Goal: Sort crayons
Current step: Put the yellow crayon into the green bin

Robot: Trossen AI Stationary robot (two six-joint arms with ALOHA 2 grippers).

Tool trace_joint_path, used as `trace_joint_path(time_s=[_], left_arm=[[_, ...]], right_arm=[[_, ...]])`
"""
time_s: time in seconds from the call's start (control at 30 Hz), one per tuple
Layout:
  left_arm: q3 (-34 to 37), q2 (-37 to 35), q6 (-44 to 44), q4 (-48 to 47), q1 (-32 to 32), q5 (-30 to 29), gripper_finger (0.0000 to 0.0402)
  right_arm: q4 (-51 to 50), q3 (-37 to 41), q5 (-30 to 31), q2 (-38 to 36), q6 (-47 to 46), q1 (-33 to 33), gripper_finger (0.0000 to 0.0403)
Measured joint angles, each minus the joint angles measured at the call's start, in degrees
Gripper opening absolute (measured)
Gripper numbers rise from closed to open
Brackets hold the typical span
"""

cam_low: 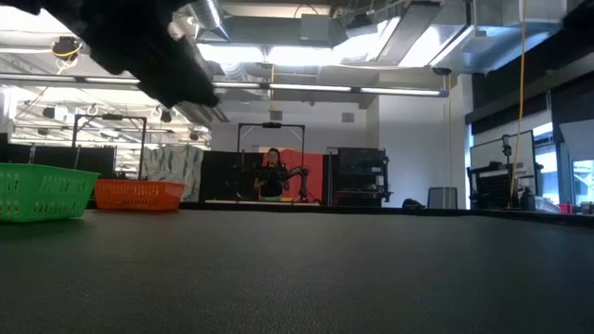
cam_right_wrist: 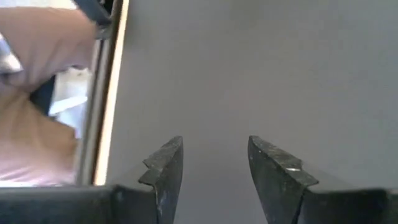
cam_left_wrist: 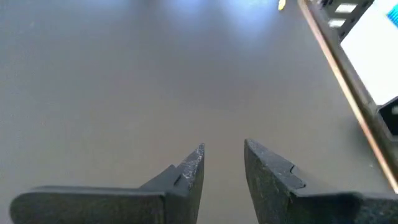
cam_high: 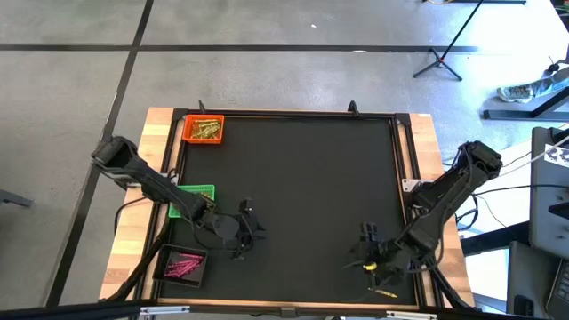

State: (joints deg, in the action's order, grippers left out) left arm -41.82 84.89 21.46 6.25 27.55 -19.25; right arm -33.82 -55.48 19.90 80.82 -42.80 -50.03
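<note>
Sorting looks nearly done: orange-gold crayons [cam_high: 204, 130] fill the orange tray [cam_high: 188, 123], pink crayons [cam_high: 184, 265] the black tray [cam_high: 165, 276] on the near side of the green tray [cam_high: 205, 190]. Yellow crayon [cam_high: 384, 292] lies loose on the surface [cam_high: 311, 187], far across from the green tray. Left gripper [cam_high: 252, 233] and right gripper [cam_high: 359, 252] both released, empty.

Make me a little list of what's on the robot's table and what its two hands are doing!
orange tray: gold crayons inside, far left corner
green tray: left side, partly under the left arm
black tray: pink crayons inside, near left corner
loose yellow crayon: on the mat near the right hand
left hand: open, empty, over bare mat
right hand: open, empty
</note>
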Motion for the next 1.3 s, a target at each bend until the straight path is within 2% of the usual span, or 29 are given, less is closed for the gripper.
trace_joint_path(time_s=[0.17, 0.27, 0.5, 0.7, 0.93, 1.2, 1.3], left_arm=[[0.0, 4.7, -1.7, 7.9, 0.0, 0.2, 0.0098], [0.0, 6.1, -2.6, 9.9, -0.2, 0.2, 0.0098], [0.0, 6.5, -4.8, 10.1, -0.2, -3.8, 0.0098], [0.0, 6.5, -8.4, 10.2, -0.2, -7.0, 0.0098], [0.0, 6.5, -8.6, 10.2, -0.2, -8.3, 0.0098], [0.0, 6.4, -8.6, 10.2, -1.4, -8.4, 0.0098], [0.0, 6.4, -8.8, 10.2, -2.0, -8.4, 0.0098]], right_arm=[[-2.0, -0.7, -4.5, 0.0, -12.8, -4.4, 0.0177], [-1.9, -0.7, -5.1, 1.1, -20.8, -7.7, 0.0177], [-2.1, -0.7, -8.1, 5.7, -39.8, -15.3, 0.0177], [-5.8, -0.7, -15.5, 9.7, -53.5, -19.5, 0.0177], [0.9, -0.7, -14.6, 13.8, -57.2, -21.0, 0.0177], [1.2, -0.8, -14.3, 18.9, -54.3, -20.8, 0.0177], [0.1, -0.9, -14.2, 19.3, -54.2, -20.8, 0.0164]])
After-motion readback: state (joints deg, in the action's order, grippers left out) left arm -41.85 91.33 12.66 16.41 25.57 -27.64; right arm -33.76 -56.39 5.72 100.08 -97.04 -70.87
